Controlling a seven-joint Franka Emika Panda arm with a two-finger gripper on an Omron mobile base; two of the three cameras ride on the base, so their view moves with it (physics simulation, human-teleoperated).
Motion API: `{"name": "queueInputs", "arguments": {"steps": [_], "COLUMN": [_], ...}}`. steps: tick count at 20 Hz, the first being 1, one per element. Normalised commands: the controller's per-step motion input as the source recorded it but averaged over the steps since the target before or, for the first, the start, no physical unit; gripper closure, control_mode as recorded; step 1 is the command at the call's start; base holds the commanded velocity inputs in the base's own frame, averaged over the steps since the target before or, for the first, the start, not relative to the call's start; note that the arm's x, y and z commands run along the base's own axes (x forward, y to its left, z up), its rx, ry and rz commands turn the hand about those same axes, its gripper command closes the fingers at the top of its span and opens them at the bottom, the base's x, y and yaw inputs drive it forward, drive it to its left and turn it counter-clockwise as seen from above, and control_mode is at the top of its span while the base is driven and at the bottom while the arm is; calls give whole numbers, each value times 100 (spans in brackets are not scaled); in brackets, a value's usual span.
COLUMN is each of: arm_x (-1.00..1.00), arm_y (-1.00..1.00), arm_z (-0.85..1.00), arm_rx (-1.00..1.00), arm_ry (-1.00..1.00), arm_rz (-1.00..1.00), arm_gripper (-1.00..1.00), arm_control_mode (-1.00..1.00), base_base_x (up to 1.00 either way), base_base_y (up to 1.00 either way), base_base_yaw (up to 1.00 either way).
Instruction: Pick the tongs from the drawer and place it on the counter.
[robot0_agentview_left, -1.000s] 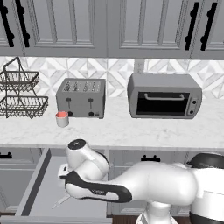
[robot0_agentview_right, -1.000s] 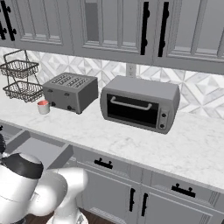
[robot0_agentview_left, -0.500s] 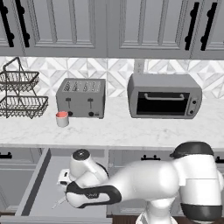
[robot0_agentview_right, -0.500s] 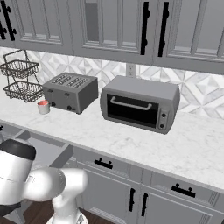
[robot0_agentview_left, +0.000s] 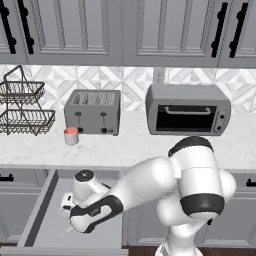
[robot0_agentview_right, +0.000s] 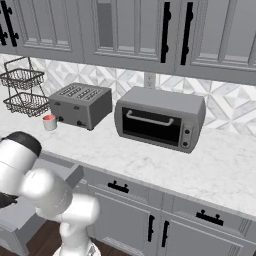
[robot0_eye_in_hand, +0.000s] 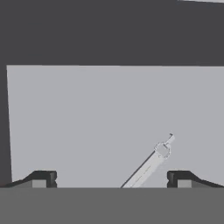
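The drawer stands pulled out below the counter, its grey floor bare apart from the tongs. The tongs, a thin pale metal stick, lie slanted on that floor. My gripper is open and hangs just above them; they sit between its fingertips, nearer the right one. From the left base camera, my gripper reaches down into the drawer and one end of the tongs pokes out beneath it. In the right base view the arm covers much of the drawer.
On the counter stand a toaster, a toaster oven, a small red-topped cup and a two-tier wire basket. Upper cabinets hang above. Closed drawer fronts with black handles flank the open drawer.
The arm has folded forward and lowered the hand deeper into the drawer, closer to the tongs. The jaws have stayed open. The tongs have not moved.
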Motion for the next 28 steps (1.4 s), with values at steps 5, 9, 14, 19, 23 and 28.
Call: {"name": "queueInputs", "arguments": {"steps": [5, 9, 14, 19, 23, 28], "arm_x": [29, 12, 10, 18, 0, 14], "arm_y": [0, -1, 3, 38, 45, 19], "arm_z": [-18, -48, -13, 13, 12, 5], "arm_rx": [0, -2, 0, -3, -21, -1], "arm_ry": [0, 0, 0, 6, 6, 0], "arm_rz": [0, 0, 0, -2, -6, -2], "arm_gripper": [-100, -100, -100, -100, -100, -100], "arm_control_mode": [-100, -100, -100, -100, -100, -100], "base_base_x": [0, 0, 0, 0, 0, 0], "base_base_y": [0, 0, 0, 0, 0, 0], "base_base_yaw": [0, 0, 0, 0, 0, 0]}}
